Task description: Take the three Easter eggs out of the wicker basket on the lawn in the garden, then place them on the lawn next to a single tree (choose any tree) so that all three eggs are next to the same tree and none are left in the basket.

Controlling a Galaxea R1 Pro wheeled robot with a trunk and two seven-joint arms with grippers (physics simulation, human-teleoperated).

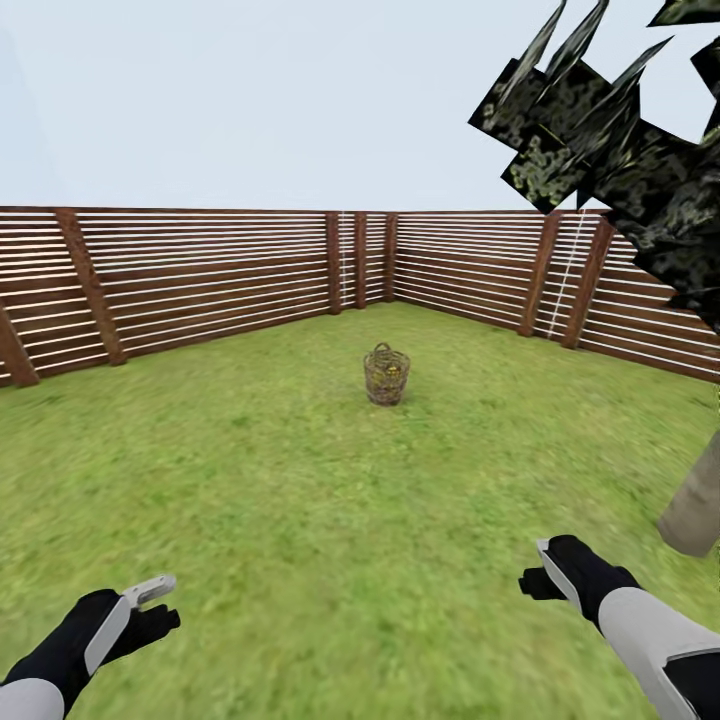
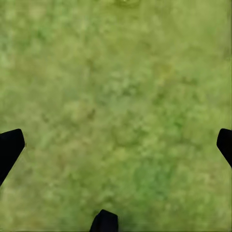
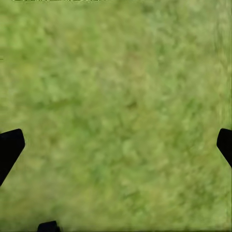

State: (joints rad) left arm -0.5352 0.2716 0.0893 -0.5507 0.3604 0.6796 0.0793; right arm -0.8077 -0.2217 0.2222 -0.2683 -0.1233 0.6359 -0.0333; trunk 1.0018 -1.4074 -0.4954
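The brown wicker basket (image 1: 386, 374) stands upright on the lawn (image 1: 300, 480) in the middle distance of the head view, with yellow specks of the Easter eggs (image 1: 390, 372) faintly visible through its weave. A tree (image 1: 640, 150) rises at the right, its trunk base (image 1: 695, 510) at the right edge and its dark jagged crown overhead. My left gripper (image 1: 150, 605) hangs low at the bottom left and my right gripper (image 1: 545, 575) at the bottom right, both open, empty and far short of the basket. Each wrist view looks down on bare grass between wide-spread fingertips (image 2: 10, 145) (image 3: 10, 145).
A dark brown slatted fence (image 1: 200, 280) rings the garden behind the basket, meeting in a corner (image 1: 375, 260) at the back. Open grass lies between me and the basket and to both sides of it.
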